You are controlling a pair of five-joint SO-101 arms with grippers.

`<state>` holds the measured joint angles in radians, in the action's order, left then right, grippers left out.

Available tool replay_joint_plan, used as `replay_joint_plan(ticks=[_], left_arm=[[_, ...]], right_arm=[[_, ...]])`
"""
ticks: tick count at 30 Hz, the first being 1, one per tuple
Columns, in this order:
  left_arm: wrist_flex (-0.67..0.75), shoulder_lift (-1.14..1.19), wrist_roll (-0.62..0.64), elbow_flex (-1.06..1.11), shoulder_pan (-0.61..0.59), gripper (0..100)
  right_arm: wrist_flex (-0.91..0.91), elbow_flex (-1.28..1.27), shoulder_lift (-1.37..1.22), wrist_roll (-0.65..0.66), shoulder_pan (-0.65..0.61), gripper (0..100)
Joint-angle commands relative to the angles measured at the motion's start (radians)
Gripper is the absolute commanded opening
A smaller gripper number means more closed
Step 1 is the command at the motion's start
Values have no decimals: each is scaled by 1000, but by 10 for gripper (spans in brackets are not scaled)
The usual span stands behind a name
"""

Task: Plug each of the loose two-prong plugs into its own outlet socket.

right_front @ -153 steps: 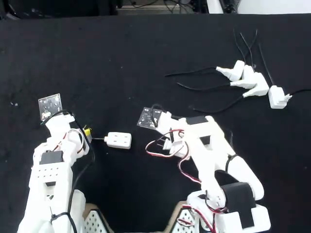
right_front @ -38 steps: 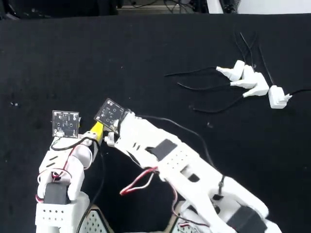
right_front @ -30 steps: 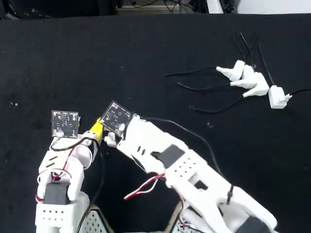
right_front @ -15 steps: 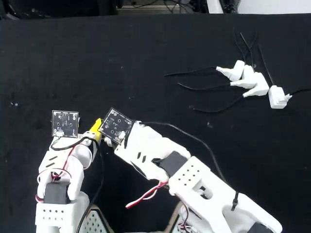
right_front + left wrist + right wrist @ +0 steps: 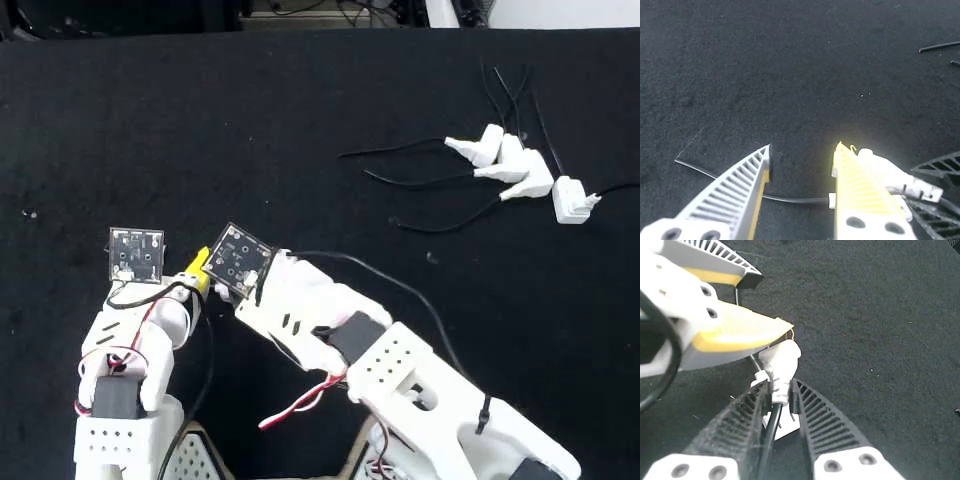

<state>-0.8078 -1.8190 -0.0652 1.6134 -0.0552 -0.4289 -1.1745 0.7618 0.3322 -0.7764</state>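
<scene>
The right gripper (image 5: 779, 386) pinches a white two-prong plug (image 5: 781, 360) by its body, black cable (image 5: 769, 435) trailing back between its fingers (image 5: 825, 420). The plug sits at the table's (image 5: 300, 100) near left, just beside the spread left gripper (image 5: 803, 148). The prongs likely need squaring to the socket, then a straight, gentle push. Other loose plugs (image 5: 505, 160) lie far right.
</scene>
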Motion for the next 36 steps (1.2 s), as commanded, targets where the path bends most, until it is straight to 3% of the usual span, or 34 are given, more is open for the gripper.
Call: replay_joint_plan(ticks=[1,36], left_arm=[[8,-8,-5,-12,-1,206],[8,-6,-5,19,2,207]], right_arm=[[3,16,38,-5,-23,11],[-5,35,39,-5,-23,11]])
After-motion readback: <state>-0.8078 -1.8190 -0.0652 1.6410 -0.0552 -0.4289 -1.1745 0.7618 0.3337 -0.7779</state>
